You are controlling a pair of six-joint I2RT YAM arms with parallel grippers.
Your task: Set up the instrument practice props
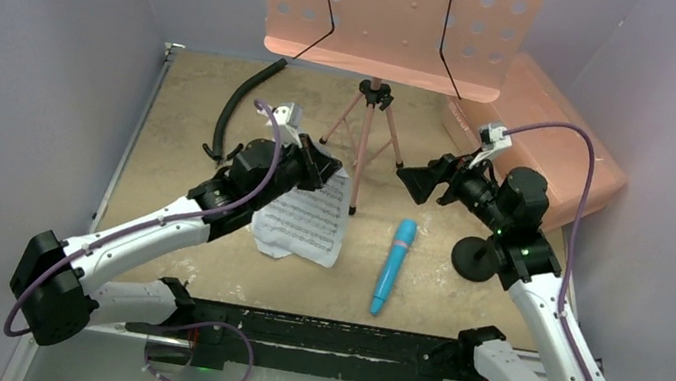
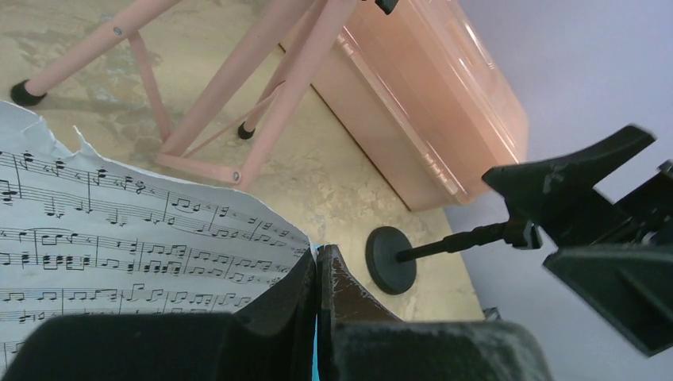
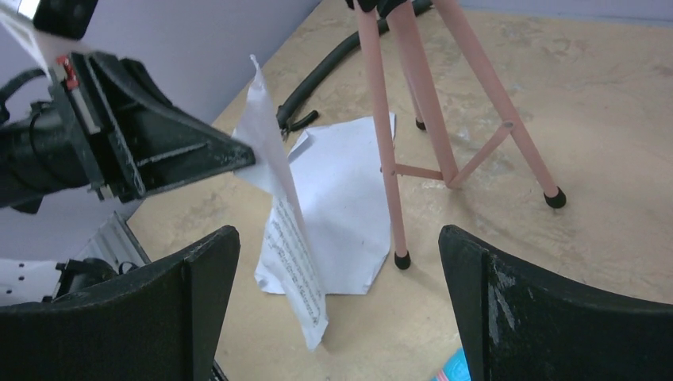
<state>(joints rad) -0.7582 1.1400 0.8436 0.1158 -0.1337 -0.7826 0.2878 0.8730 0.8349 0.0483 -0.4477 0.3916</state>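
The pink perforated music stand (image 1: 395,17) stands on tripod legs (image 1: 362,144) at the back middle. My left gripper (image 1: 327,167) is shut on the top edge of one white sheet-music page (image 3: 286,230) and holds it hanging with its lower edge clear of the table. The second page (image 3: 345,198) lies flat under and behind it. The blue toy microphone (image 1: 394,265) lies on the table in front of the tripod. The black round-base mic stand (image 1: 477,260) stands by my right arm. My right gripper (image 1: 413,184) is open and empty, right of the tripod, facing the held page.
A curved black hose (image 1: 240,105) lies at the back left. A large translucent pink box (image 1: 549,141) sits at the back right against the wall. Grey walls close in the table on the left, back and right.
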